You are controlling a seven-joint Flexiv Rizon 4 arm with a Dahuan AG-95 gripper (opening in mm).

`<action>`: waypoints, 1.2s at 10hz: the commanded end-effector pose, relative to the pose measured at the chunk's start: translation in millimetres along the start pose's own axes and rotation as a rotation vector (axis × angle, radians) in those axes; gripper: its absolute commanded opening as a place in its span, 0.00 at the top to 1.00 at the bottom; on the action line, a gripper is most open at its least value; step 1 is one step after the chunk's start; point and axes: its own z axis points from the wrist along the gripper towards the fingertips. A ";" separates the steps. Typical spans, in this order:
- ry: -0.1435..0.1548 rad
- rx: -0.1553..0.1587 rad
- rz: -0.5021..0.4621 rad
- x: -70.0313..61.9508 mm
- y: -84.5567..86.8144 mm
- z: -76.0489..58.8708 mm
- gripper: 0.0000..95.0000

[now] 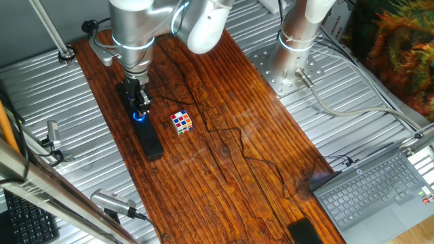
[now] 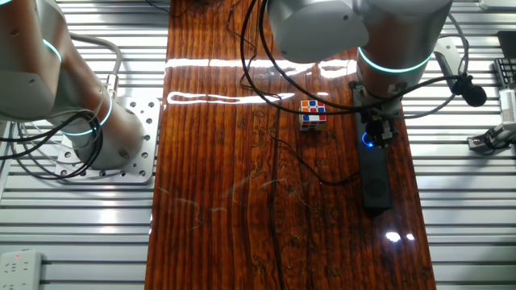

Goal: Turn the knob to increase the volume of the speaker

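Laptop [image 1: 380, 193] is sitting nearest the lens in one fixed view, at the bench [image 1: 230, 169] corner, with a small black device [image 1: 303, 232] just beside it at the near edge; neither is mattering for this step. I'm looking at the speaker [image 1: 147, 132] lying lengthwise along one side of the wooden bench, and the knob [image 1: 140, 116] is glowing blue toward the speaker's arm-side end. Gripper [image 1: 140, 103] is hanging straight down over that knob, fingers toward the blue ring by the look of both views, but I cannot tell whether it is clenched on the dial, just bracketing it or clear of it; the wrist is blocking the contact line. My read: I can't say whether I'm in the turning step right now. To do the turn well I'm wanting the tool axis centred on the dial, light squeeze only, pure wrist rotation with no sideways push, since the speaker looks unanchored and could swivel on the wood. Also watching the thin black cable [image 1: 224, 139] trailing across the boards, and the puzzle cube [image 1: 181, 122] sitting near the speaker but apart from it. Containers: I'm seeing none in either view, so nothing to report there.
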 end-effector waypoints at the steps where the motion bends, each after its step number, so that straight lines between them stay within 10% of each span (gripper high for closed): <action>1: 0.000 0.001 -0.001 -0.1 -1.1 0.5 0.60; 12: -0.006 -0.001 0.006 -0.8 -0.6 4.1 0.60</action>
